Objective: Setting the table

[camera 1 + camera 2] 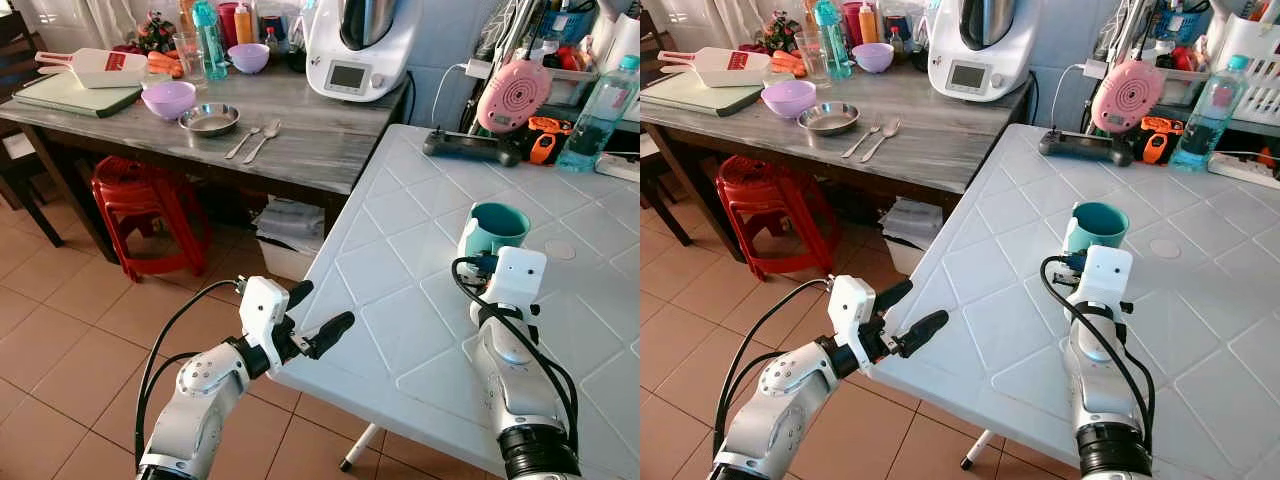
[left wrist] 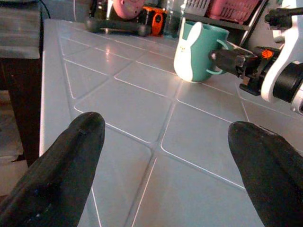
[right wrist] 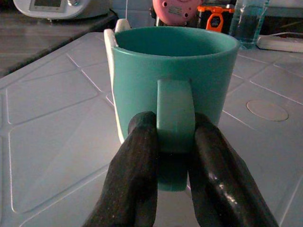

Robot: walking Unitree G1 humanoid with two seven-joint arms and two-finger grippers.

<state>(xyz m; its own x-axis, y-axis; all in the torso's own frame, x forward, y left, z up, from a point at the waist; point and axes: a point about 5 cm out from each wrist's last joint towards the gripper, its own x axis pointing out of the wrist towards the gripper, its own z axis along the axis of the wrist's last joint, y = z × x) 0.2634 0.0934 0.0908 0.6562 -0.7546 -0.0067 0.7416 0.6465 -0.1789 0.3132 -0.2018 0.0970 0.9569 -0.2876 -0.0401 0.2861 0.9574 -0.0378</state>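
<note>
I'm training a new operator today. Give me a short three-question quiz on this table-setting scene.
1. True or false: the right gripper grips the teal mug by its handle.
2. Where does the mug stand? A) wooden counter B) white table C) red stool
3. Fill in: the left gripper, at the table's near edge, is ____.

Key: 1 true; 2 B; 3 open.

Right gripper (image 3: 173,142) fingers clamped, arm extended forward; left gripper (image 1: 315,315) fingers spread, arm raised.
</note>
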